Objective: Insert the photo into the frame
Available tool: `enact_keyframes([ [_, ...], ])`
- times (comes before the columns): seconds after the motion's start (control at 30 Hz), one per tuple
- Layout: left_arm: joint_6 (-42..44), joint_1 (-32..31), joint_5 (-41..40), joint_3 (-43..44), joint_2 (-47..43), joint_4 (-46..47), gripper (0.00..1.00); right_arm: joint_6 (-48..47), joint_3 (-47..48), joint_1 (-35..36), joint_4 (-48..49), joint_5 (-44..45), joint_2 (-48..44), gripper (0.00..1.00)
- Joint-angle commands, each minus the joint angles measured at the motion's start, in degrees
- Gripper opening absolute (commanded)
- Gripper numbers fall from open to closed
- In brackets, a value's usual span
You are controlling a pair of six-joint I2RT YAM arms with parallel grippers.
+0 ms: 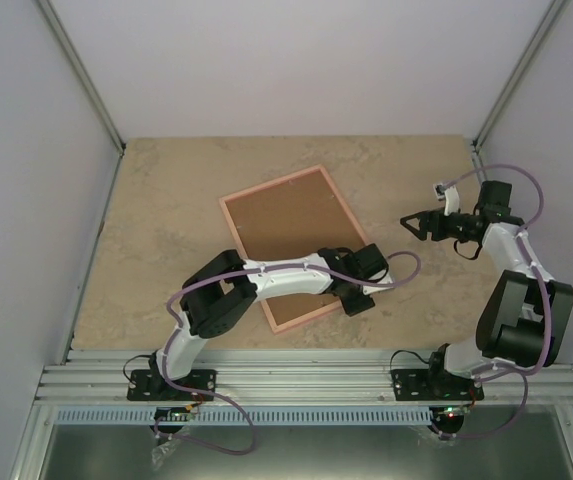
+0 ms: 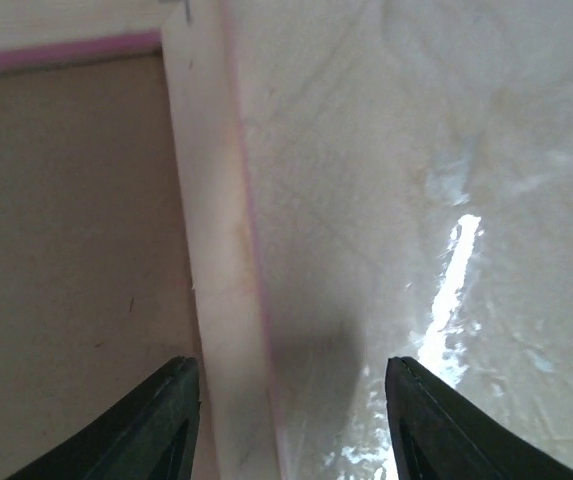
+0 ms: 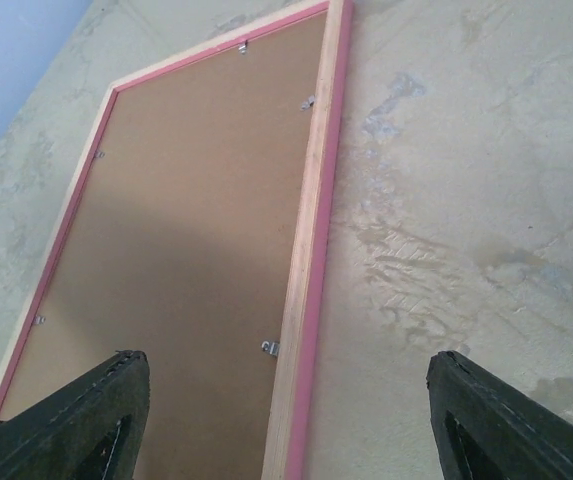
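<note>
Left hand (image 2: 288, 372) spread, straddling frame (image 2: 211, 250) side rail, not pinching. Right hand (image 3: 286, 356) spread wide, empty; frame lies ahead of it, face down on surface (image 3: 466, 150). Photo unseen. Frame likely light, stiff, low-lying: grip outer rail edge. Small clips (image 3: 269, 347) on brown backing board (image 3: 186, 200) look fiddly.

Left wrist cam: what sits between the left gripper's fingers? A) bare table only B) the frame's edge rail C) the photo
B: a pale rail of the frame runs up between the fingers of the open left gripper, with the brown backing board beside it.
</note>
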Motion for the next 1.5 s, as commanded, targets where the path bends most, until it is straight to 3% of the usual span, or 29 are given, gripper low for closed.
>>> enact_keyframes([
  [0.0, -2.03, 0.11, -5.54, -2.3, 1.11, 0.63, 0.54, 2.68, -0.4, -0.46, 1.5, -2.6, 0.88, 0.77],
  [0.2, -1.38, 0.04, -9.16, -1.87, 0.67, 0.9, 0.51, 2.81, -0.7, -0.46, 1.93, -3.31, 1.57, 0.76],
  [0.37, -1.54, 0.02, -6.08, -1.38, 1.02, 0.28, 0.14, 3.46, -0.8, -0.53, 1.8, -2.61, 3.43, 0.76],
  [0.47, -2.23, 0.03, -4.51, -1.8, -1.56, 1.05, 0.0, 5.78, -2.59, -0.46, 2.87, -3.83, 4.29, 0.75],
  [0.8, -0.71, 0.02, 1.22, -4.84, -11.61, 1.84, 0.0, 15.52, -2.91, 0.86, 4.95, -14.31, 15.15, 0.73],
  [1.07, 1.97, -0.14, 5.55, -7.62, -16.09, 1.43, 0.0, 24.8, -1.39, 6.46, 9.32, -26.16, 21.13, 0.78],
  [1.47, 4.58, -2.06, 2.64, -10.03, -19.52, 2.59, 0.0, 31.93, 0.21, 12.08, 10.72, -28.24, 29.57, 0.77],
])
